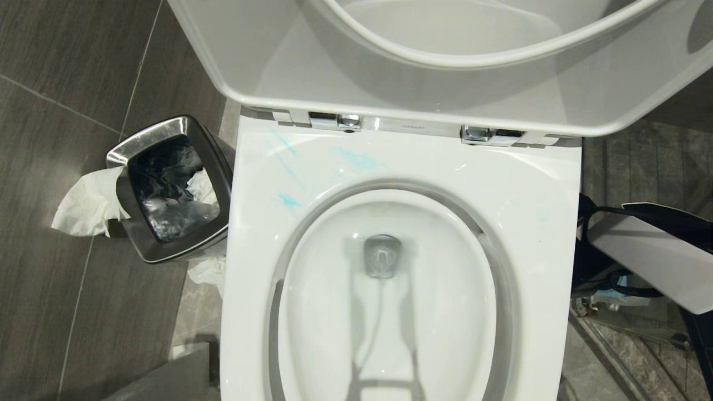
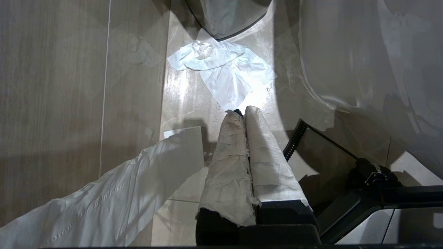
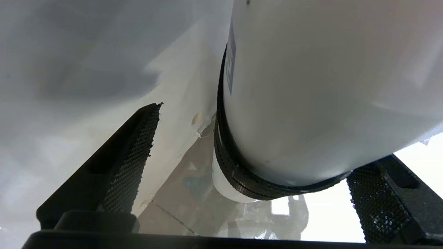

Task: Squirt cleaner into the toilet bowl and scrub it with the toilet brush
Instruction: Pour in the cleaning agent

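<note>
Tiled floor | steel bin (image 1: 167, 248): dark liner, tissue | toilet bowl (image 1: 267, 223): cleaner (image 1: 288, 201) streaks

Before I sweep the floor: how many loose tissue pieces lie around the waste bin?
2 show in the head view: one tissue draped at the waste bin's left side, one tissue scrap between bin and toilet bowl. More may be hidden.

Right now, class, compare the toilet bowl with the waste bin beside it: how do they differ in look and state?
The toilet bowl is large, white and glossy; the waste bin is small, with a shiny steel rim. The bowl's rim carries pale blue streaks of cleaner; the bin shows none. The bowl's basin holds no rubbish; the bin has a dark liner and crumpled paper hanging over its side. Both stand open on the grey floor.
</note>
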